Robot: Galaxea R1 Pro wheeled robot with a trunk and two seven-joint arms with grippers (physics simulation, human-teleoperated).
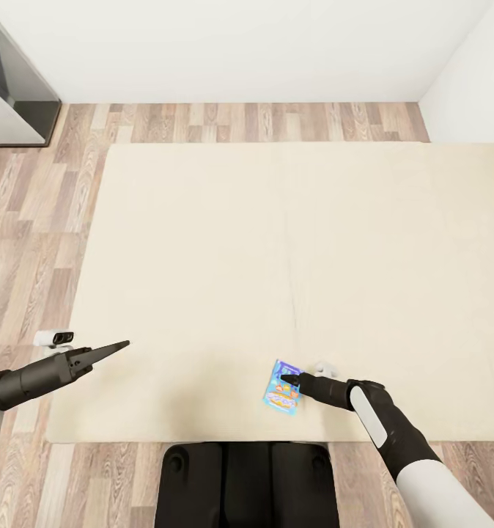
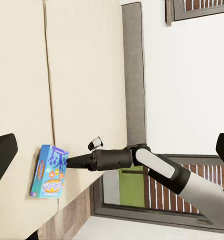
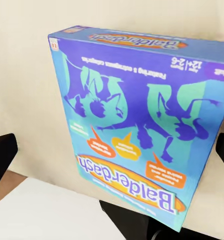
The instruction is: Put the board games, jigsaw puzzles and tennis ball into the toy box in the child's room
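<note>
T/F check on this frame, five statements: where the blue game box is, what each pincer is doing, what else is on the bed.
1. The blue board game lies on the bed, near the edge closest to the robot. True.
2. The right pincer is at the blue board game. True; its tip overlaps the box in the head view, though whether it grips cannot be told.
3. The left pincer holds a tennis ball. False; it holds nothing and points over the bed's left edge.
4. The box is lettered SKIP BO. False; the right wrist view shows Balderdash.
5. A second game box lies on the mattress. False; the blue one is the only box on it.
</note>
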